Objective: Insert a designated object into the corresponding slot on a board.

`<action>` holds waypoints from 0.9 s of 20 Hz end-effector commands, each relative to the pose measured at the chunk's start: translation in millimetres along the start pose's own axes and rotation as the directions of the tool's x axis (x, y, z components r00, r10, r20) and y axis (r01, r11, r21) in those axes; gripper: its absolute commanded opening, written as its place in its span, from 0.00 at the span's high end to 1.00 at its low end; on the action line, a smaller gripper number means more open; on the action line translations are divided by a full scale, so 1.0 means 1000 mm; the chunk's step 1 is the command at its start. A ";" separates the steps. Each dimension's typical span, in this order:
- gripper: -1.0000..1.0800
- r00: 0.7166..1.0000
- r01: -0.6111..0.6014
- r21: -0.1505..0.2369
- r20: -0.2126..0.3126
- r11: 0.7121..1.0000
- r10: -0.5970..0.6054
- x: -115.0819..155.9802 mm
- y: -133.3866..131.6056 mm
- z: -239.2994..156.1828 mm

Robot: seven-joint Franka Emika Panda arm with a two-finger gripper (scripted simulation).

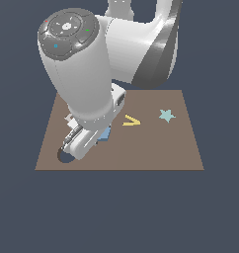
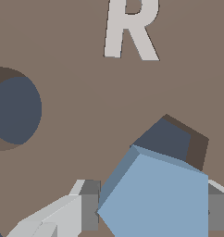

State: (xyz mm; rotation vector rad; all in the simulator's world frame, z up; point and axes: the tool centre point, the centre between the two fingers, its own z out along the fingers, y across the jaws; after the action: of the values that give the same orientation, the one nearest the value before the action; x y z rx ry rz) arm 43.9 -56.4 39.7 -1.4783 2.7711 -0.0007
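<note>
The light-blue pentagon block sits between my gripper's two fingers, which are shut on its sides. It hangs just over the brown board. The dark pentagon slot lies right beside the block and is partly covered by it; the block is offset from the slot. In the exterior view only a corner of the block shows under the arm's hand, on the left half of the board. The slot is hidden there.
A larger dark round hole is cut near the board's front left corner. A white letter R lies flat on the board. A yellow V and a teal star lie toward the exterior view's right.
</note>
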 end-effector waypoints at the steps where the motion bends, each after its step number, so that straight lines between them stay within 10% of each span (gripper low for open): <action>1: 1.00 0.998 -0.068 0.000 0.000 0.998 0.068 0.007 0.005 0.000; 18: 1.00 0.976 -0.216 0.000 0.000 0.976 0.216 0.019 0.020 -0.001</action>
State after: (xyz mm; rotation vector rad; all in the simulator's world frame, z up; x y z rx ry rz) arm 16.5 -61.2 40.2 -1.1667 2.9163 0.0002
